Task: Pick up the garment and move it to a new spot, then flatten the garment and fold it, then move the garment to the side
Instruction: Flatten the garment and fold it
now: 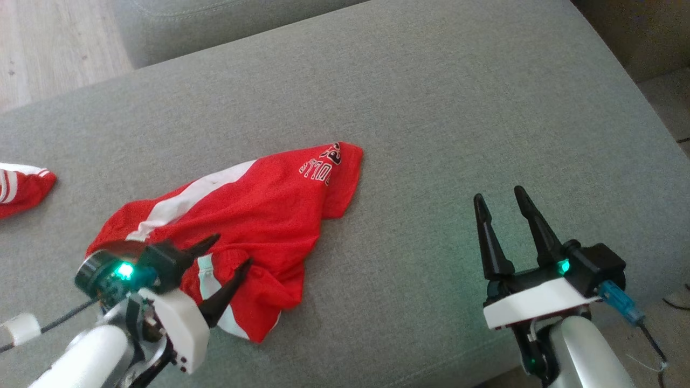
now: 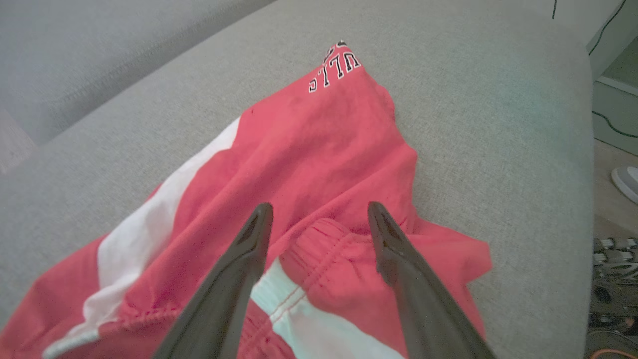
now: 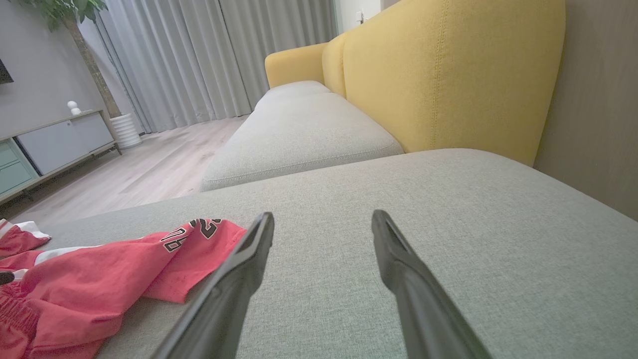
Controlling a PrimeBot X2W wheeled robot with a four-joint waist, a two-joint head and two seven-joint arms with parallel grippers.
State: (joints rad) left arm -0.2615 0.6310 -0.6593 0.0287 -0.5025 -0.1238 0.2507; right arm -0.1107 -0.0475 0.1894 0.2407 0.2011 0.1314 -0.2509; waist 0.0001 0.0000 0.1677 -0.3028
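A second red cloth [image 1: 21,186] lies at the left edge of the grey sofa cushion [image 1: 431,108], apart from the crumpled red garment [image 1: 259,215] at its middle-left. My left tool [image 1: 232,249] points over the garment's waistband, fingers spread and empty. My right tool [image 1: 498,194] hangs released above bare cushion, well apart to the right.

We see a grey woven sofa seat [image 1: 463,108] bearing everything here. On it, toward our left, lies a red garment [image 1: 269,210] with a white stripe and lettering at its far corner, rumpled, its near end bunched. Well apart from it, at the left border of the head view, lies a second red-and-white cloth [image 1: 21,186], cut off by the frame.
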